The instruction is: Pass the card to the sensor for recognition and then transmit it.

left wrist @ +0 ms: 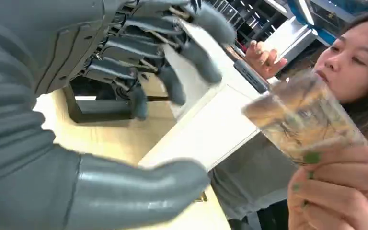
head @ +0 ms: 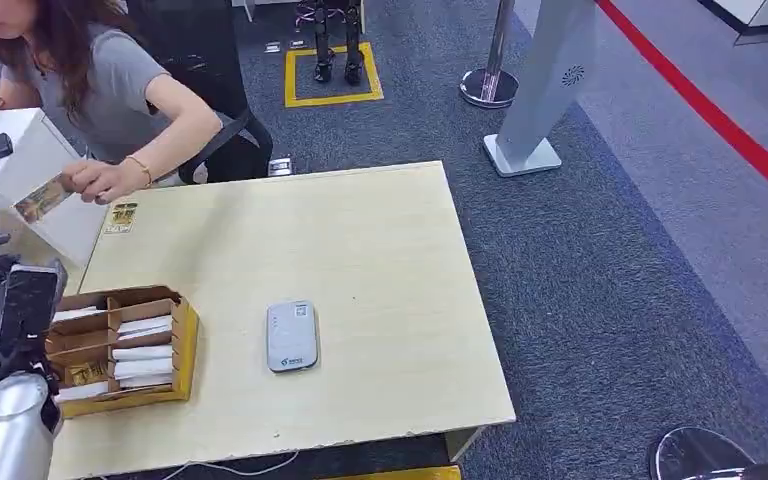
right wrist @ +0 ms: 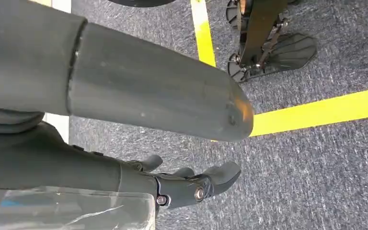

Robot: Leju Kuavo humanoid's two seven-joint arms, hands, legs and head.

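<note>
While my left hand waits with fingers spread and empty, the card looks thin, light, slippery; I'd pinch its free edge.

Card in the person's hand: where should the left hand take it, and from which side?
Take the card by its free end, the one pointing toward the left hand. The person's hand pinches the opposite end. It is flat and thin, so thumb on one face and fingers on the other, coming straight in from the robot's side.
</note>
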